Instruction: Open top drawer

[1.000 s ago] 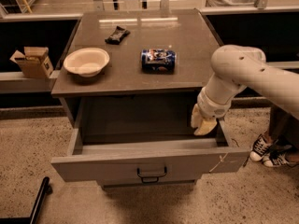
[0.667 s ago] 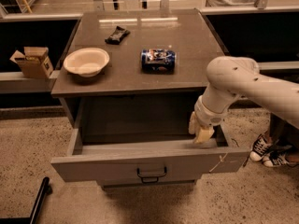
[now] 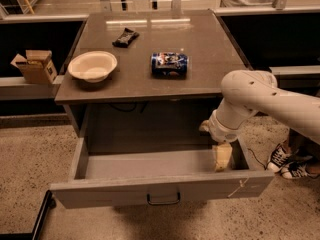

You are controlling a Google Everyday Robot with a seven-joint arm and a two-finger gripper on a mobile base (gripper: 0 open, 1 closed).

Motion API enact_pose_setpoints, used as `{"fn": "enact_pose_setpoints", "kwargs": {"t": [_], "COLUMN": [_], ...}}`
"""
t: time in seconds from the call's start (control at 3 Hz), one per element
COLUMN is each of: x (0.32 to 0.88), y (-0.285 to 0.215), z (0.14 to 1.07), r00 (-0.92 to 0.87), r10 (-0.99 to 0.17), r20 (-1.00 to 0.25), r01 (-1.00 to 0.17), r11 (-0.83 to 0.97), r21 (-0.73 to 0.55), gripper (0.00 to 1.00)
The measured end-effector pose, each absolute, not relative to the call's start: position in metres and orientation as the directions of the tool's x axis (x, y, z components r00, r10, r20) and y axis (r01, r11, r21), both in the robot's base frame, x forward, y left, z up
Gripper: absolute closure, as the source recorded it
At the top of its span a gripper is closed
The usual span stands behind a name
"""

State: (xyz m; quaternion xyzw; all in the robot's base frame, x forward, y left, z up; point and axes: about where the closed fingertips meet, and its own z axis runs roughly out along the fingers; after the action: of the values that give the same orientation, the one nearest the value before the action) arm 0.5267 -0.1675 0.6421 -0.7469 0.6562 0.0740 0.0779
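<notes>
In the lower half of the frame, the top drawer (image 3: 160, 186): hangs far out from under the tabletop (image 3: 200, 39), grey front toward the camera, black bar handle (image 3: 163, 200) at lower centre, white crossed scratches (image 3: 239, 185) near the right end. Shows a bare grey floor inside, apart from the hand. Judging by that reach, counts as open, or all but; little left of the task beyond backing out.

At the right end of the drawer, the hand (image 3: 222, 159): points downward into the cavity, just behind the front panel and close beside the right wall. Probably sits there to drag the front outward from the inside, with the handle left untouched. Seems to touch or nearly touch the inner face of the front; cannot tell which. Fingers wide apart: two separate pale shapes from this angle. Holds nothing visible. Above it, the white arm (image 3: 260, 96), bending in from the right edge of the frame.

On the tabletop, well apart from the work: a pale bowl (image 3: 92, 65) at left, a blue can (image 3: 169, 64) on its side near the middle, a dark packet (image 3: 125, 36) toward the back. Left of the tabletop, a small cardboard box (image 3: 34, 66) on a ledge. At lower right, sneakers (image 3: 287, 164) on the floor near the drawer's corner; calls for care on any withdrawal sweeping rightward.
</notes>
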Motion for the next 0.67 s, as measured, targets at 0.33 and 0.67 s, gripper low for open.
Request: {"fn": "enact_pose_setpoints", "kwargs": {"t": [0.33, 0.67], "x": [0.509, 0.488], "y": [-0.169, -0.171], "z": [0.636, 0.637], "r00": [0.121, 0.118], "r10": [-0.963, -0.956], "r20": [-0.240, -0.267], "r01": [-0.991, -0.989], "r11": [-0.129, -0.136], "r21": [0.018, 0.052], "gripper": [0.00, 0.02]}}
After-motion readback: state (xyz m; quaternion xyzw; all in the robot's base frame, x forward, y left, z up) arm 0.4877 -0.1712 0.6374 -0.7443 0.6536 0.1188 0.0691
